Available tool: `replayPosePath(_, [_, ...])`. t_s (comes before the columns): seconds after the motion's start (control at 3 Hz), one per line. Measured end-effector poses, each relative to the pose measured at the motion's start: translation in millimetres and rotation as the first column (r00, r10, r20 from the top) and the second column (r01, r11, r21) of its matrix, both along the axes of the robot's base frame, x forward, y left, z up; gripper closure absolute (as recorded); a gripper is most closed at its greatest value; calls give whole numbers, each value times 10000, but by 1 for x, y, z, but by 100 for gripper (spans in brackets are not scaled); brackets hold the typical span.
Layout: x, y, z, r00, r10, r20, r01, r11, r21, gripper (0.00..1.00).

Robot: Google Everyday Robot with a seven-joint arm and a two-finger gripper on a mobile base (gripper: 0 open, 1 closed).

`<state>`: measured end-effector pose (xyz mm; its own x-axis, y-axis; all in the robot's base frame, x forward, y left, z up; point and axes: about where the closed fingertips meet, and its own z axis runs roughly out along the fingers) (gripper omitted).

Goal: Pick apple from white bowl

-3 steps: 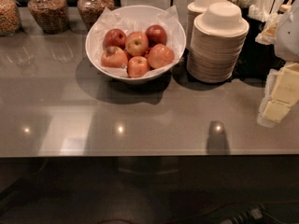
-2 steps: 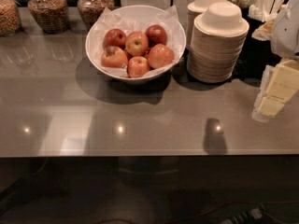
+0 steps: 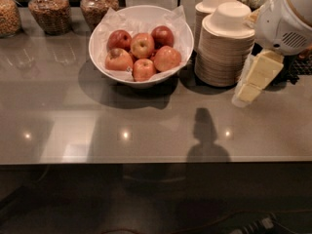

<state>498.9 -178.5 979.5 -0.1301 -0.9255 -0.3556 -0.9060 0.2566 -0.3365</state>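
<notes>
In the camera view, your gripper [image 3: 249,90] hung at the right edge of the scene, well above the tabletop [image 3: 146,126], just in front of the stacked cream disposable bowls [image 3: 225,48] and angled down and to the left. Its pale blocks overlapped from this angle, so you could not tell whether the jaws were apart or together; nothing appeared to be held between them. The white arm housing [image 3: 287,18] sat above it.

The apple [image 3: 167,58] lay in the white bowl [image 3: 102,71], on the crinkled paper at the bowl's right side, touching the smaller apples [image 3: 142,45] around it. A dark red apple [image 3: 162,35] sat just behind it. The apple lay well apart from the jaws, to their left and farther back, with the stack of disposable bowls standing between them. Glass jars [image 3: 48,9] stood along the back left.
</notes>
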Motion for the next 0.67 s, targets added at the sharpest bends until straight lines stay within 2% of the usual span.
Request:
replayPosePath(0.33, [46, 32, 4, 9970, 271, 728, -332, 9959, 838, 0])
replayPosePath(0.67, [84, 66, 7, 9928, 491, 1089, -652, 9866, 1498, 0])
